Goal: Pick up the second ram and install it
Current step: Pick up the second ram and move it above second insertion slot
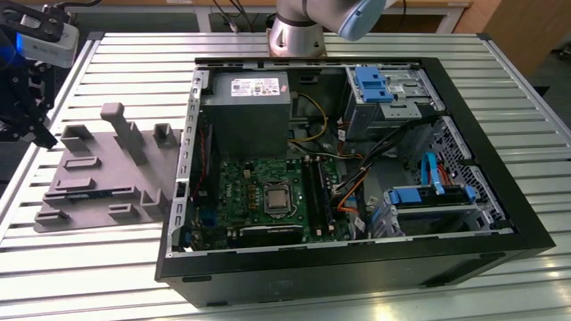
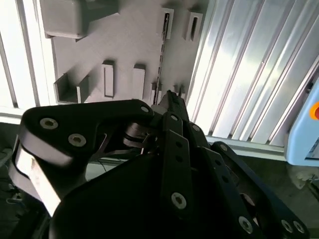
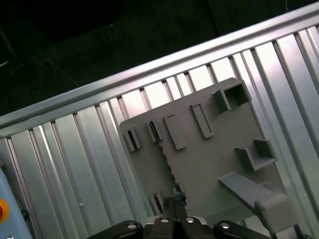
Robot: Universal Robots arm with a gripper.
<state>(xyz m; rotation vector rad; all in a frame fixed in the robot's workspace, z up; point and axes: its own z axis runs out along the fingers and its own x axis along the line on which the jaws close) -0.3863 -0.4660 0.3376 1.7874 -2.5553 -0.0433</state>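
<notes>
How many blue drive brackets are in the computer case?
2. One blue bracket sits in the case's far corner bay; the other lies nearer, along the exterior view's right side. More may be hidden.

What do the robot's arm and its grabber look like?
The arm is a shiny silver-grey tube with a pale blue cap at its joint. The gripper is black and angular, dotted with small round silver bolts.

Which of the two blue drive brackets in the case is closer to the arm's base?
The upper bracket in the exterior view, next to the arm's base; the other bracket sits lower, further away.
</notes>
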